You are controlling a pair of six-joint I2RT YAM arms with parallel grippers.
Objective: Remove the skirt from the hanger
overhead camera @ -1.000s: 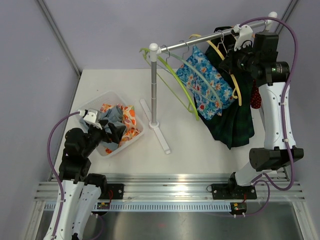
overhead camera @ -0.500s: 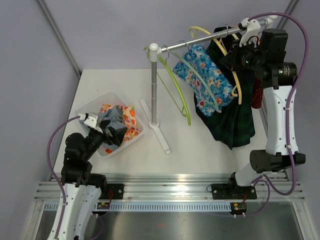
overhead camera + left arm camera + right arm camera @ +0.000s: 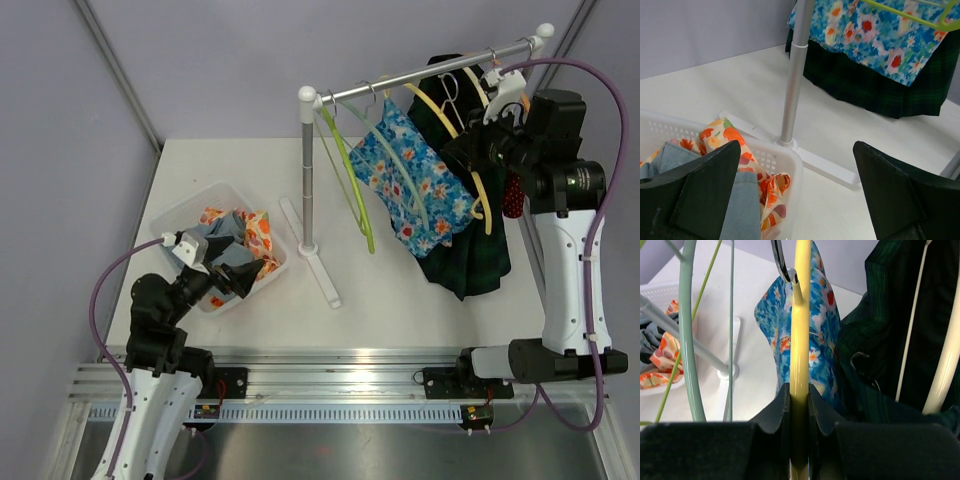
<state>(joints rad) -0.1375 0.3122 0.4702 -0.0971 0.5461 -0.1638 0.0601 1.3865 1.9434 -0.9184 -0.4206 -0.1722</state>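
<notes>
Since a moment back, my right pincer (image 3: 799,405) has lifted the yellow hanger (image 3: 800,330) off the rail (image 3: 420,78), and the neighbouring hangers have swung. My left pincer (image 3: 796,180) has shifted only a little. The right pincer is clamped narrow on the hanger's arm, which runs straight up between the fingers to its hook. The left one gapes wide and holds nothing, hovering over the basket (image 3: 785,160) by the left edge of the surface (image 3: 380,300).

The skirt (image 3: 470,260), blue floral, hangs over the far right corner, just in front of the dark plaid cloth. I judge it to be on the hanger I hold, though the wrist view does not show how it is fastened.

So I take this as the early step: hanger secured, skirt still on it. Next I would bring the hanger over open surface, where the left pincer can pull the skirt off. Watch that the hook does not snag the neighbours.
</notes>
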